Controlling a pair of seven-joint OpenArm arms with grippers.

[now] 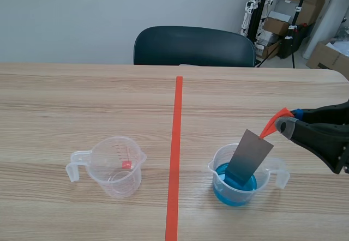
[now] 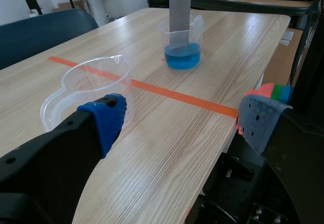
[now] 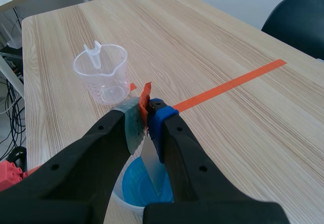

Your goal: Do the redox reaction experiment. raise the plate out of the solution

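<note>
Inventory, by size:

- One counter (image 1: 82, 104), light wood grain, carrying everything listed below.
- One dark chair (image 1: 193, 47), behind the far edge of the counter.
- One orange-red tape line (image 1: 175, 159), running away from the robot down the middle of the counter.
- Two clear plastic measuring cups with handles, well apart, one on each side of the tape line. The empty cup (image 1: 115, 167) stands upright on the left side. The filled cup (image 1: 216, 171) stands upright on the right side and holds blue solution (image 1: 242, 191) in its lower part.
- One grey metal plate (image 1: 250, 156). It is tilted, with its lower end inside the filled cup and dipped in the blue solution. Its upper end rises above the rim toward the right arm.
- One orange tab (image 1: 271, 125), at the middle of the plate's upper edge.

Finger state:

- Right fingers (image 3: 162, 127): pressed together on the orange tab at the top of the plate, with the tab pinched between the two pads. From there the plate hangs down into the filled cup, below and to the left of the fingers.
- Left fingers (image 2: 107, 120): spread wide, with nothing between them. They are low at the near edge of the counter. The empty cup stands just ahead of the blue-padded finger; whether they touch cannot be told. The filled cup and the plate stand farther ahead, beyond the tape line.
</note>
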